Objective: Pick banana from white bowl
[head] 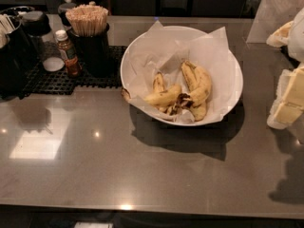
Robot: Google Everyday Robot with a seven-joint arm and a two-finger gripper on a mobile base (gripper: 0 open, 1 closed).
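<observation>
Sits at far right edge as gripper (288, 98), well apart from white bowl (142, 46), prob. staged pre-reach, open, w/ banana (164, 98) front-left in bowl among others, cradled on paper liner (209, 46).

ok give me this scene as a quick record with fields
surface: dark counter
container: white bowl, mid-counter, lined with crinkled paper
contents: bananas, several, lying on the paper inside the bowl
gripper: gripper at the right edge, beside the bowl, apart from the bananas
left side: black mat with sauce bottle and holder of wooden sticks
task state: no banana lifted yet
</observation>
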